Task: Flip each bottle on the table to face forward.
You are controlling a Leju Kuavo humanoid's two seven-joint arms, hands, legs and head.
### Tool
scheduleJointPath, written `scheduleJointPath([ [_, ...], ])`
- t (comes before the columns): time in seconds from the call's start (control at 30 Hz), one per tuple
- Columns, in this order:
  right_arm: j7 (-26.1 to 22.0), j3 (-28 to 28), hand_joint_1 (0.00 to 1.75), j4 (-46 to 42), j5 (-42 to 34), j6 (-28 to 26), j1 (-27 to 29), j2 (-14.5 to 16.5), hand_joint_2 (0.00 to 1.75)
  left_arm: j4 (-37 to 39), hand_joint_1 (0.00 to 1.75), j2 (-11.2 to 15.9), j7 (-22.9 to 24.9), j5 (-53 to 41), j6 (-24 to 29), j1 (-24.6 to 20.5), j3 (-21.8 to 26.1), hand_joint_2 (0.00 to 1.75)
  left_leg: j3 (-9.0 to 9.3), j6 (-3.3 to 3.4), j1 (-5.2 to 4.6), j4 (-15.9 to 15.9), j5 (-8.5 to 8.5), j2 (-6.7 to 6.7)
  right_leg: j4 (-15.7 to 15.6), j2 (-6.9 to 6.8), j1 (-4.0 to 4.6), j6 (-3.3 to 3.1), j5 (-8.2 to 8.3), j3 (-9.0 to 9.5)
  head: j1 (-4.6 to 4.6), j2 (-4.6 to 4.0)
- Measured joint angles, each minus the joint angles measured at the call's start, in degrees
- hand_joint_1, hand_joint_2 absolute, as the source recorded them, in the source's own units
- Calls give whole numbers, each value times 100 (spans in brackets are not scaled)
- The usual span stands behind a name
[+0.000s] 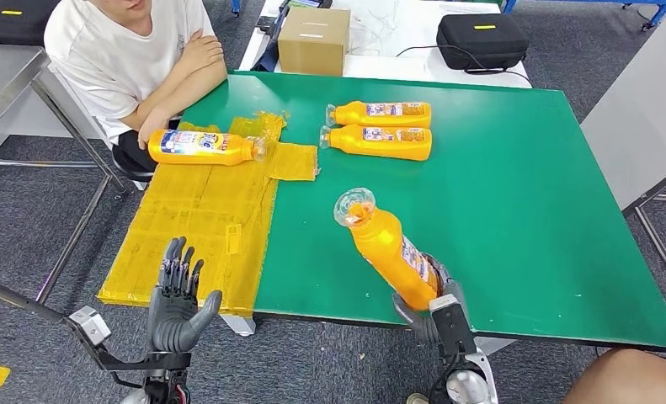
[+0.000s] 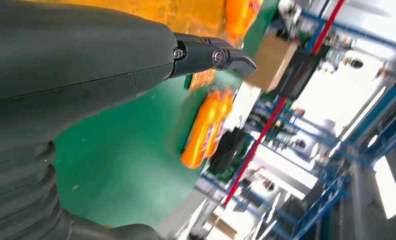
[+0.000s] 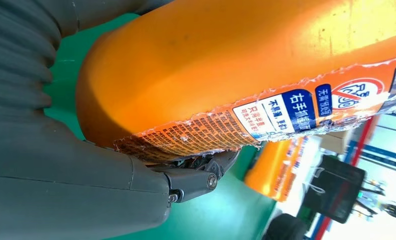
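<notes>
A: Head view: right hand (image 1: 434,299) grips the held bottle (image 1: 388,248) by its base end at the near edge of the green bench (image 1: 514,194). Bottle is tilted, clear cap end up and away from the robot, label strip on its right side.

B: Left hand?

A: Left hand (image 1: 176,299) is raised off the near-left corner of the bench, fingers spread, palm facing right, holding nothing.

B: Other bottles?

A: Two-bottle pair (image 1: 378,129) lies side by side, touching, toward the far middle of the bench, caps pointing left. A fourth bottle (image 1: 203,147) lies on the yellow taped sheet (image 1: 203,227) far left, just beside a seated person's forearm (image 1: 173,88).

B: Grip quality?

A: Right wrist view: printed label (image 3: 266,117) is partly wrapped toward the fingers (image 3: 195,177) under the bottle; the hold looks full around the body. Judgement only.

B: How to do the step well?

A: Judgement: roll the wrist until the main label faces the robot, keep the grip low, lower the base flat onto bare green surface well apart from the pair, and release only once it rests. Risk: the tall, tilted bottle could tip if let go early.
</notes>
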Motion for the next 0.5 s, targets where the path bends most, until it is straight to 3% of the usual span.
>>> scheduleJointPath([
  [0.3,-39,69,175,-188,-30,161,75,111,175,84,0,5,-27,-271,-223,-14,-206,175,0,0,0,0,0,2,0,1,0,0,1,0,-1,0],
  [0.4,113,694,175,-468,20,361,117,395,175,295,0,22,-86,-600,-270,-172,-815,175,0,-1,1,0,0,4,1,2,1,0,1,0,-2,0],
  [0.5,150,1046,175,-497,102,312,57,470,175,343,0,58,-114,-675,-242,-259,-1060,175,-1,-1,0,0,1,5,1,2,0,0,1,0,-1,0],
])
